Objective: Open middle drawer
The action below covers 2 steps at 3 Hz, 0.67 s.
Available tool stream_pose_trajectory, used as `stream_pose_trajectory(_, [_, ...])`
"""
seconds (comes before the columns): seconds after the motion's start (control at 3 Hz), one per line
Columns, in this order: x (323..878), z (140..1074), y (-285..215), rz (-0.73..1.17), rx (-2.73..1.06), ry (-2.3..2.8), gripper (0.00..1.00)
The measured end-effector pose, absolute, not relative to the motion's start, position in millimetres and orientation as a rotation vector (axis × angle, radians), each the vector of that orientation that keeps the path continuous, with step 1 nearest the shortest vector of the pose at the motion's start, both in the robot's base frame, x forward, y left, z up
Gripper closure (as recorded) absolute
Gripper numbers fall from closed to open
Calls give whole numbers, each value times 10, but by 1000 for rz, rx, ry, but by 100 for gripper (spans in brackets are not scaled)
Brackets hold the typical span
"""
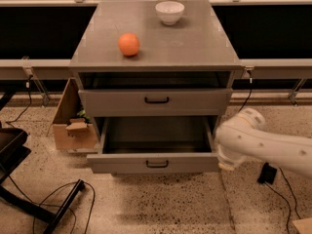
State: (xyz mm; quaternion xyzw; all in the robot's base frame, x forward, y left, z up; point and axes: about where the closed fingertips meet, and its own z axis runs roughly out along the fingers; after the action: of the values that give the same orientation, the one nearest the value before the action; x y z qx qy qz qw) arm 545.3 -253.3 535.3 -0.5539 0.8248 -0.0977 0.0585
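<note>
As the middle drawer (122, 164) stood well out, the gripper (226, 160) beside its right corner, closure indeterminable, likely needed a straight retreat.

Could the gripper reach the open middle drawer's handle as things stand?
Probably yes: the gripper sits at the right end of the middle drawer's front, and nothing blocks the handle.

Dim, warm overhead light leaves the middle drawer (122, 164) shadowed inside, the end effector (227, 161) pale at its right corner.
</note>
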Motion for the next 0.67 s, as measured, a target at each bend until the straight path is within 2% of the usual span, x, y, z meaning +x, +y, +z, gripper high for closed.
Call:
stream_pose_trajectory(0.33, [4863, 5679, -2857, -377, -1613, 2565, 87])
stream_pose_trajectory(0.67, [4851, 5686, -2862, -380, -1615, 2565, 64])
